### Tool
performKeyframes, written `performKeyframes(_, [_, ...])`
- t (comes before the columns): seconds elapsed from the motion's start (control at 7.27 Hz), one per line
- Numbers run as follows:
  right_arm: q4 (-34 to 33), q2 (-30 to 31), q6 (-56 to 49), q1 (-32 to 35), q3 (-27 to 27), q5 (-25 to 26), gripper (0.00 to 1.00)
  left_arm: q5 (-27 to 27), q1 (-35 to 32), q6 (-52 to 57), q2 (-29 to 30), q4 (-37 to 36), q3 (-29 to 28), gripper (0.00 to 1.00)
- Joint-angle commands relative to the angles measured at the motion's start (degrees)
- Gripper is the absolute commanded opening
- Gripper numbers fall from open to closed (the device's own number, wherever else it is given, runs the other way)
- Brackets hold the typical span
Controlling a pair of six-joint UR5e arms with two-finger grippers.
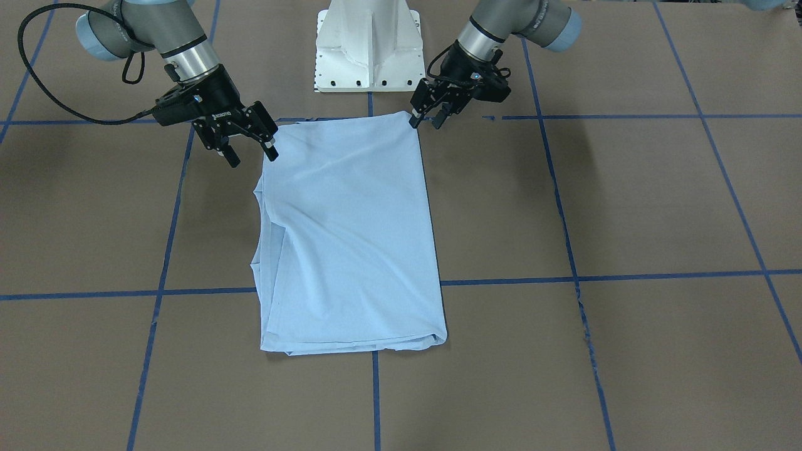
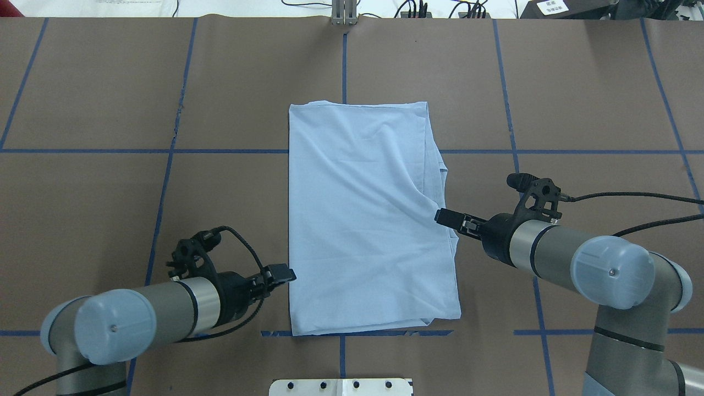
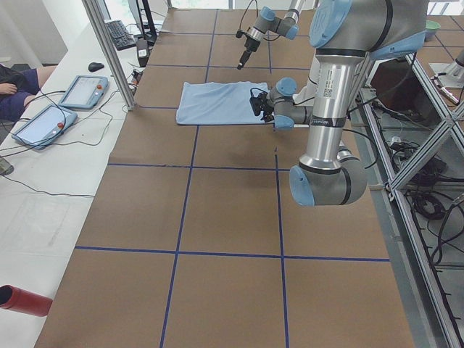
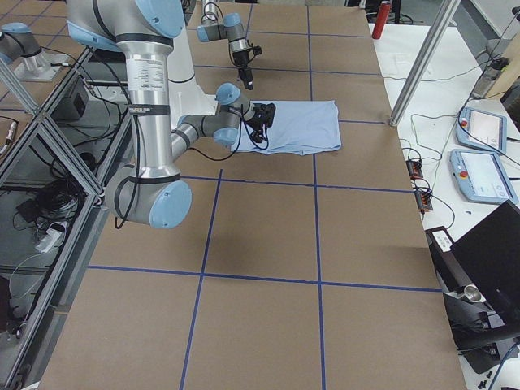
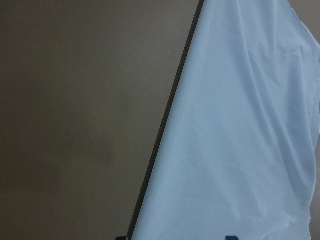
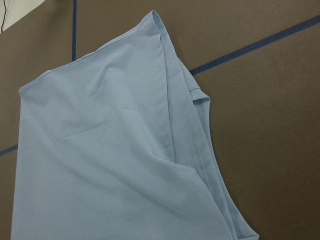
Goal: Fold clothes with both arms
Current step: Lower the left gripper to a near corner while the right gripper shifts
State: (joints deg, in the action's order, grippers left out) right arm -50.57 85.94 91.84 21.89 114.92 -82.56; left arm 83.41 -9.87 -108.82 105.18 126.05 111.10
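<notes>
Two lengthwise folds look done: the shirt (image 1: 351, 238) lies flat on the table (image 1: 626, 200) as a long, narrow rectangle, one short end just in front of the base (image 1: 366, 44) and the other well out from it. Its long edge on the base's right-arm side is layered, with a hemmed flap tucked under the top sheet, plain in the right wrist view. The opposite long edge is one clean crease. Neither collar nor print shows.

Both hands hang near the end closest to the base, one off each corner. The left hand (image 1: 426, 122) has its fingers well apart and grips nothing, and its wrist view shows the creased edge running down between the two tips. The right hand (image 1: 252, 156) is likewise spread, with its fingertips well above the table near the layered corner, and it has hold of nothing.

What is left, as I judge it, is the crosswise folding — carrying the end by the base over to the far end, perhaps more than once. For that, each hand must first pinch its corner through all the layers.

No container shows in any view.
</notes>
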Motion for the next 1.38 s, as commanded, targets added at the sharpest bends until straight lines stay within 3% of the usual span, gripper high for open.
performKeyframes(0.0, [0.03,-0.07,0.01,-0.01,-0.05,0.03,1.00,-0.53,2.31,-0.08,2.23,-4.85,-0.80,0.72])
performKeyframes(1.24, [0.03,0.02,0.44,-0.01,-0.49,0.03,1.00,-0.35,4.24,0.45,3.62,-4.94,-4.57,0.72])
